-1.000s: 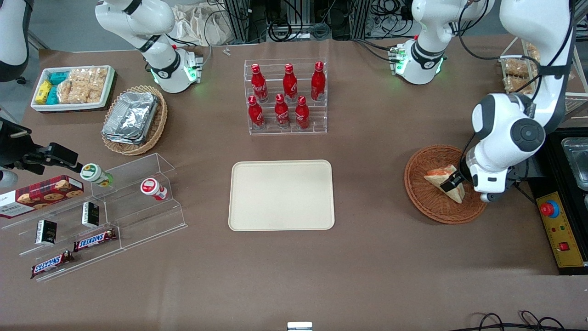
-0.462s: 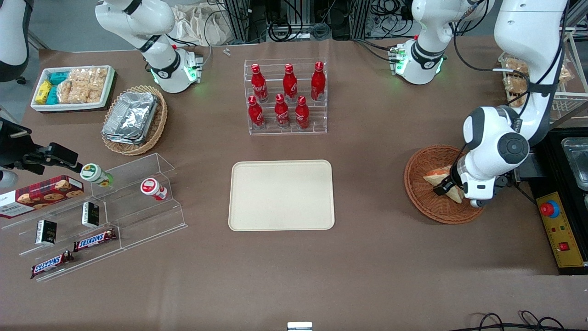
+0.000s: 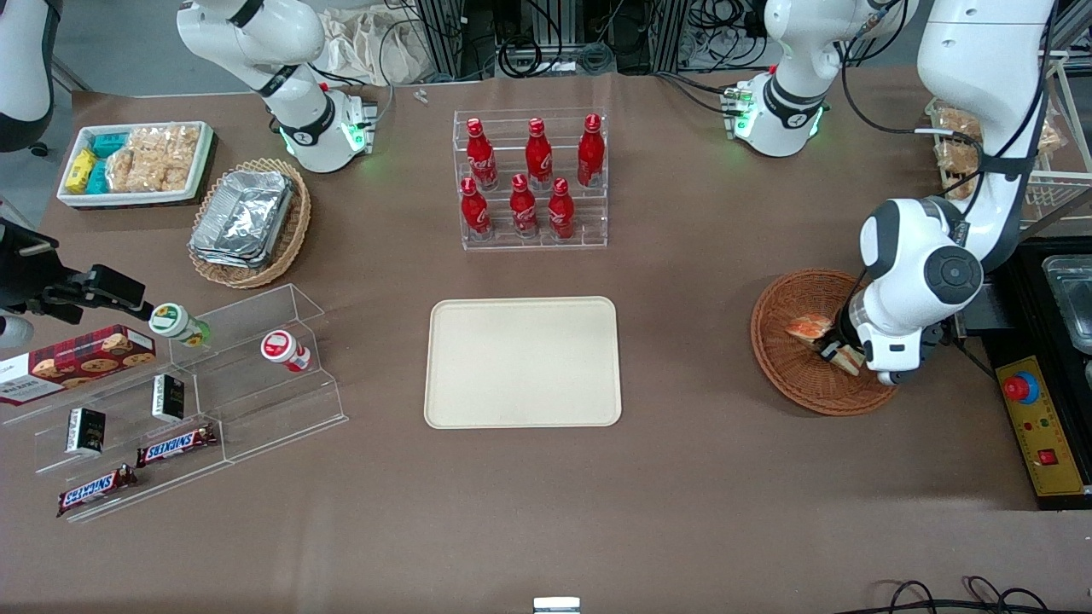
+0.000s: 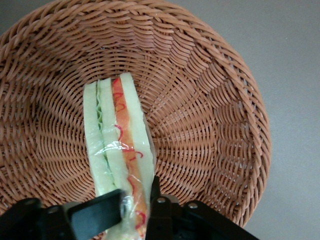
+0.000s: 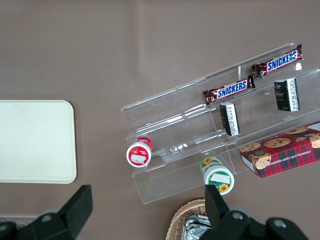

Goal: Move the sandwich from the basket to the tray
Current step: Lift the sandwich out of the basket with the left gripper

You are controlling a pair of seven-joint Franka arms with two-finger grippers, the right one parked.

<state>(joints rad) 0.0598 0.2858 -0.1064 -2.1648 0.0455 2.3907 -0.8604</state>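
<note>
Sandwich (image 4: 119, 150): plastic-wrapped triangular wedge, white bread, red-orange and pale green filling stripes along the cut edge. It lies in the basket (image 4: 215, 125), a round, shallow, reddish-brown wicker weave, toward the working arm's end of the desk (image 3: 699, 477). Gripper (image 4: 136, 205) is down inside the basket, black jaws closed narrowly across the middle of the wedge, one on each bread face. In the front view the white wrist covers part of basket and sandwich. Tray (image 3: 522, 362): flat, cream-beige, rounded corners, low rim, well apart at desk centre. Red bottles (image 3: 529, 177) in a clear rack stand farther from the front camera.
</note>
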